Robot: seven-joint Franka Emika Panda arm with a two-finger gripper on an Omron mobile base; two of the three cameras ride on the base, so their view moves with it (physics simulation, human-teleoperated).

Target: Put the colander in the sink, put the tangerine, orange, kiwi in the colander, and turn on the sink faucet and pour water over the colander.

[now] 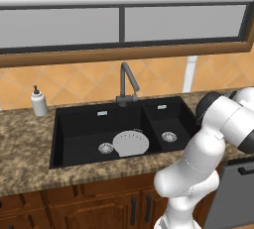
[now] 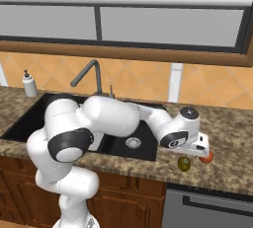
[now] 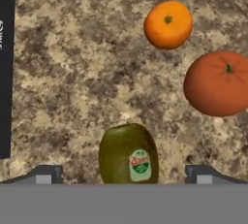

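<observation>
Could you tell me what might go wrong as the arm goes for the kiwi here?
1. The open tool straddles the kiwi; a rounded, smooth fruit could squirt out as the fingers close.
2. The larger orange fruit lies close on one side, so a finger might nudge it rolling.
3. The kiwi sits near the counter front edge and might roll off.

A wide dark-framed window [image 1: 124,22] with a wooden sill runs across at 12 o'clock, above an orange diagonal-tiled wall [image 1: 74,82]. A speckled brown granite counter [image 1: 25,158] tops dark wooden cabinets [image 1: 99,208]; a white soap dispenser [image 1: 38,101] stands at 9 o'clock.
</observation>
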